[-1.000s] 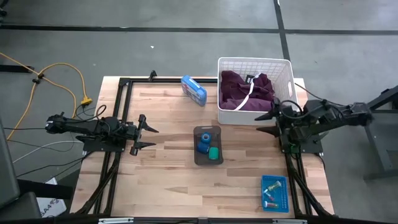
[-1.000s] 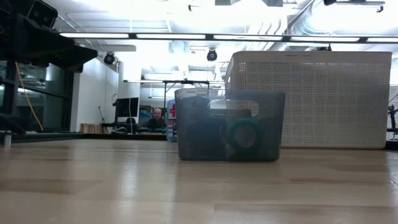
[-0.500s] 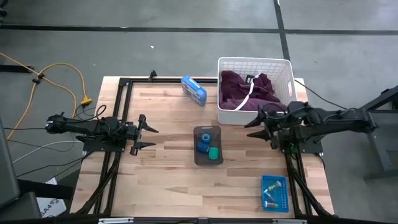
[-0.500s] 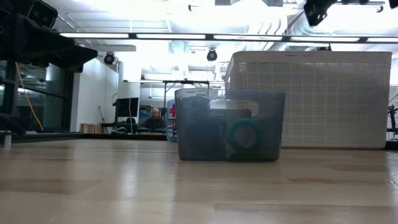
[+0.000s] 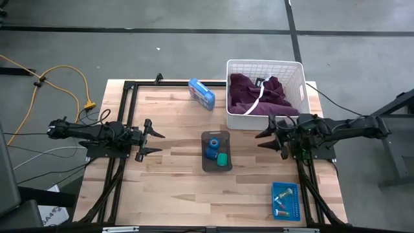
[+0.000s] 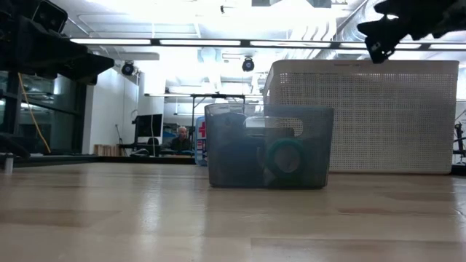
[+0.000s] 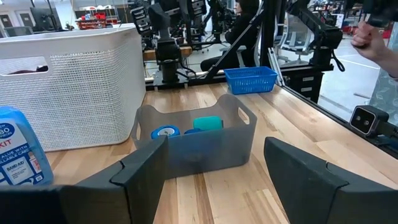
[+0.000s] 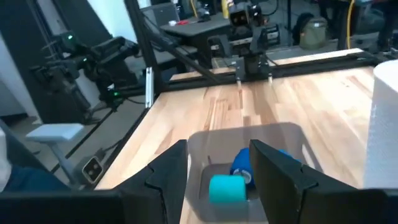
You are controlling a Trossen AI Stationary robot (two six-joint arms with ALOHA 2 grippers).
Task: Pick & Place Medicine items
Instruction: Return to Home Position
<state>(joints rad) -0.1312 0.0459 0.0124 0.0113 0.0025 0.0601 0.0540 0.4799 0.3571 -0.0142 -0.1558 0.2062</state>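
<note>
- blue roll (image 5: 211, 151) + green roll (image 5: 222, 159) in grey bin (image 5: 215, 134), table centre.
- R gripper (image 5: 264, 139): part open, holds nothing, just by white basket (image 5: 265, 64).
- L gripper (image 5: 157, 143): spread wide, empty, table's left.

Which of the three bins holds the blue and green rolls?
The grey see-through bin at the table's centre. The white basket holds a maroon garment, and the small blue tray holds only tiny pieces.
</note>
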